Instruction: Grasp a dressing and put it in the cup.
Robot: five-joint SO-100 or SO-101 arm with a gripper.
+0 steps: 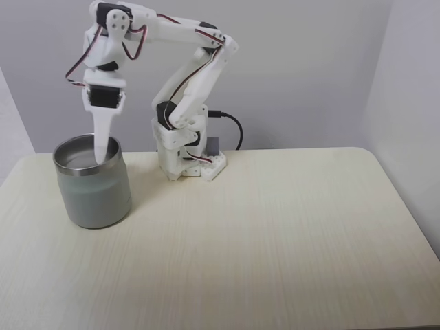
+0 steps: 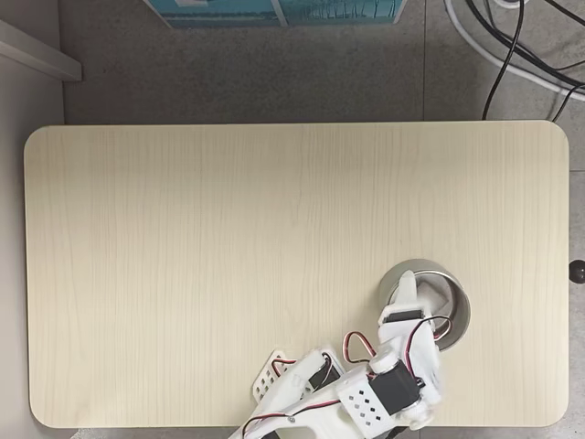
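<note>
The white two-finger claw is being held inside the stout grey-green steel-rimmed cup near the pale wooden surface edge. The claw's opening cannot be told; the dressing is hidden. Judged step: release. Next, a straight vertical lift is being called for.

The arm is white printed plastic with black servo blocks at its joints. Red and black wires loop along its links. A black cable plugs in at the right of its white base. In a fixed view, one housing bears small dark dots.
</note>
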